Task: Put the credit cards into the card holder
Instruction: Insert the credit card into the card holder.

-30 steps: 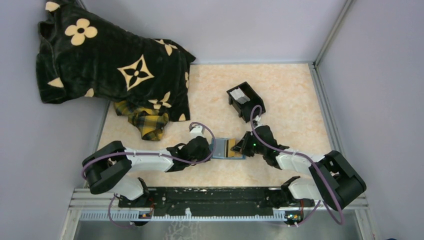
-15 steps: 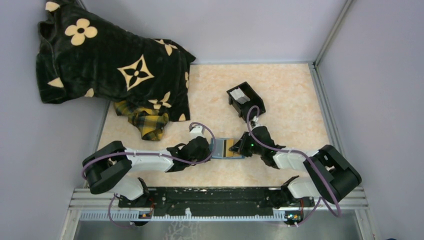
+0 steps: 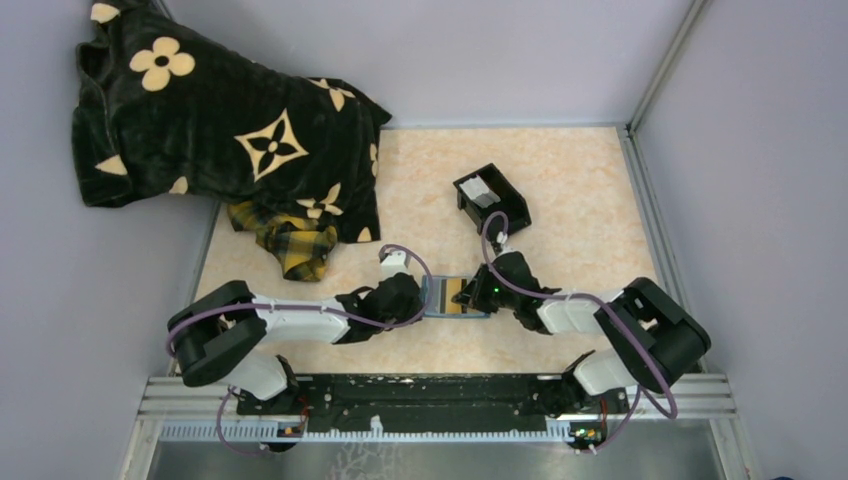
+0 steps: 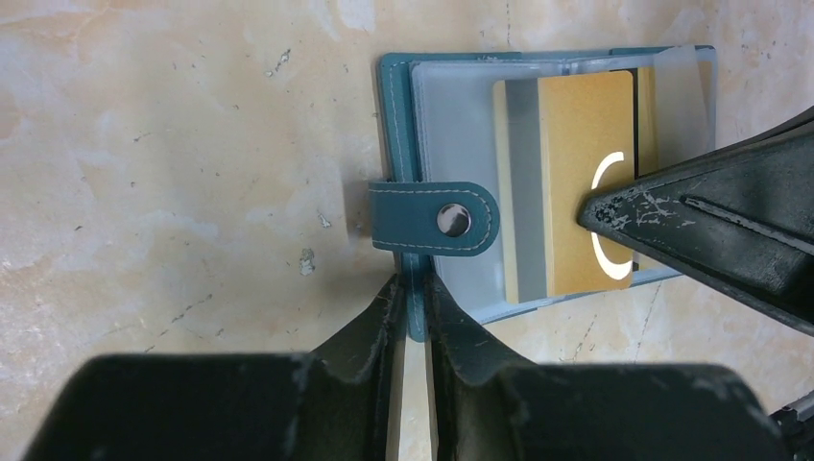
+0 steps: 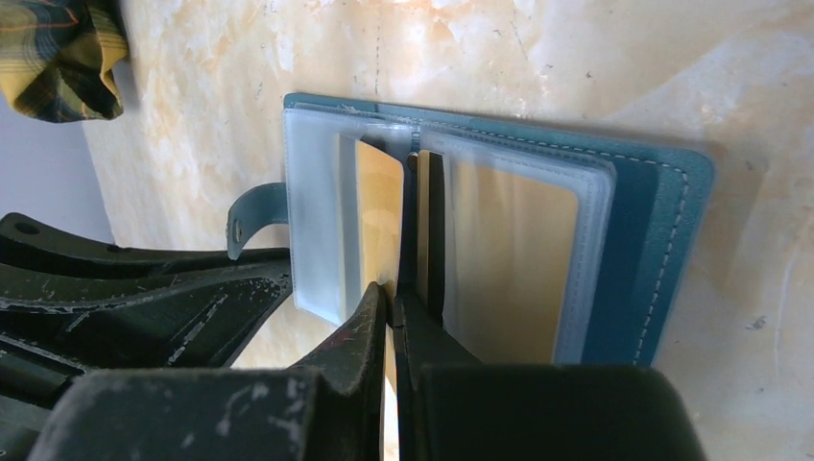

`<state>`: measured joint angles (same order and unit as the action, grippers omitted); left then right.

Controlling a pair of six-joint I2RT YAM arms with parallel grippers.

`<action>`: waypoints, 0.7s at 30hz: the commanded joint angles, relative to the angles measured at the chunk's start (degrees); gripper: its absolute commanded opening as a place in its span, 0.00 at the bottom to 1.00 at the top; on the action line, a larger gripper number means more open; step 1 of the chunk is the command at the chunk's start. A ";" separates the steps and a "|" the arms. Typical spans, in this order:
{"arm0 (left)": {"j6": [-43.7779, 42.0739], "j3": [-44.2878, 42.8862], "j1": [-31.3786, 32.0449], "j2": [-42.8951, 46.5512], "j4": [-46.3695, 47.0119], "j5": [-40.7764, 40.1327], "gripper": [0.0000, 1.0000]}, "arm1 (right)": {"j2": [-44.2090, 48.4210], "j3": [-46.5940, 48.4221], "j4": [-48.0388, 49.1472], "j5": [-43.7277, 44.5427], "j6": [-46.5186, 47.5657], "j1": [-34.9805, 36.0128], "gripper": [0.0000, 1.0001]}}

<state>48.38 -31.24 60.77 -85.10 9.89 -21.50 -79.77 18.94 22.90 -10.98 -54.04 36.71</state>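
Note:
The blue card holder (image 3: 447,297) lies open on the table between my two grippers, its clear sleeves facing up (image 4: 451,115). My left gripper (image 4: 415,288) is shut on the holder's blue edge just below the snap strap (image 4: 432,219). My right gripper (image 5: 392,293) is shut on a gold credit card (image 5: 379,216) held on edge, partly inside a clear sleeve at the holder's fold. In the left wrist view that card (image 4: 576,163) shows a grey stripe and a white mark, with the right fingertip (image 4: 614,206) on it. Another gold card (image 5: 509,259) sits in the right-hand sleeve.
A black open-topped box (image 3: 500,212) stands behind the holder with a pale card (image 3: 480,190) in it. A black blanket with cream flowers (image 3: 220,120) and a yellow plaid cloth (image 3: 290,245) lie at the back left. Walls close in the table's sides.
My right arm has moved left toward the holder, carrying the gold card further over its sleeves. The left gripper and the holder have stayed put.

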 commanded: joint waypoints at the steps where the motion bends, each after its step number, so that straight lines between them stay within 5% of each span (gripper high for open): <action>1: -0.45 -0.26 0.26 -2.76 -3.20 0.18 0.19 | -2.99 1.42 -6.78 2.89 3.66 2.07 0.00; 5: -0.49 -0.53 0.31 -3.31 -3.12 0.31 0.19 | -4.02 3.84 -9.82 3.98 4.88 3.64 0.02; 13: -0.67 -0.40 0.31 -2.69 -3.75 -0.16 0.19 | -2.35 9.12 -20.16 8.94 7.19 6.19 0.44; 21: 0.06 0.02 0.31 -1.27 -4.47 -1.11 0.18 | -0.80 14.16 -29.67 14.71 9.30 8.13 0.53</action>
<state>48.38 -32.03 60.77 -86.04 10.02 -22.63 -81.06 31.59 4.38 -2.59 -47.86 43.77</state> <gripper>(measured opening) 0.189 0.519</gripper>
